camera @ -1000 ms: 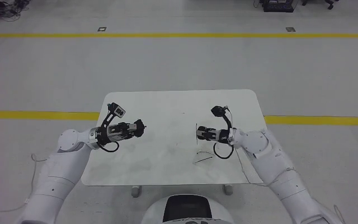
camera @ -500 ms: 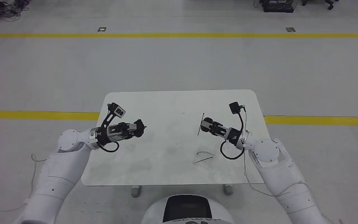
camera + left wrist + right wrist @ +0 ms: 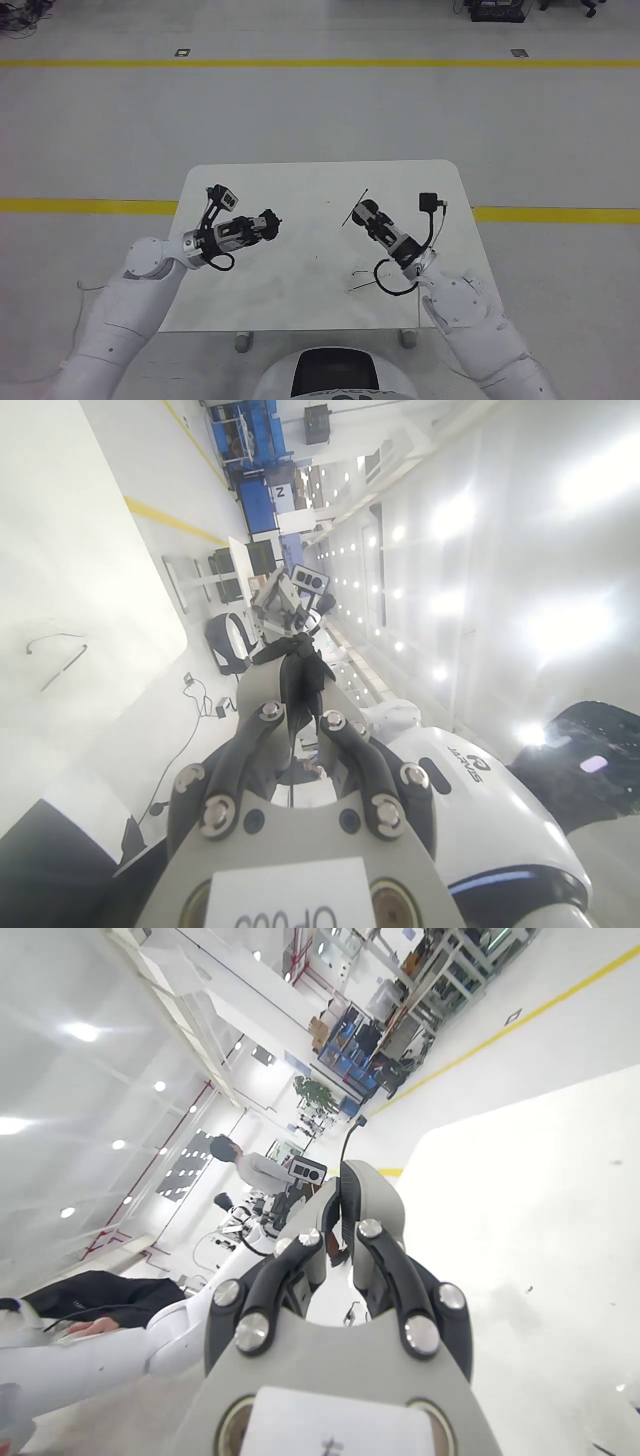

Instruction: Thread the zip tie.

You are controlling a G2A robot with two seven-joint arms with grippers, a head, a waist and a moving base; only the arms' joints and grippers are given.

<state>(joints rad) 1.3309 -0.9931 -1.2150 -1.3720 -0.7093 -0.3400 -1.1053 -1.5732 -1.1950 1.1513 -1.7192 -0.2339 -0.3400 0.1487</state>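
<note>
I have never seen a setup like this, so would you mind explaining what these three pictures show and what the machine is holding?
This is a two-armed robot working at a white table. The wide picture comes from a camera above the arms, looking down. The other two come from small cameras on each wrist. In those you look along that arm's own fingers, which is why the room appears tilted. The right hand is shut on a thin black zip tie and holds it above the table. The left hand faces it across the table and is also shut; I cannot tell whether it holds anything. Two loose black strips, apparently spare ties, lie on the table near the right arm.
</note>
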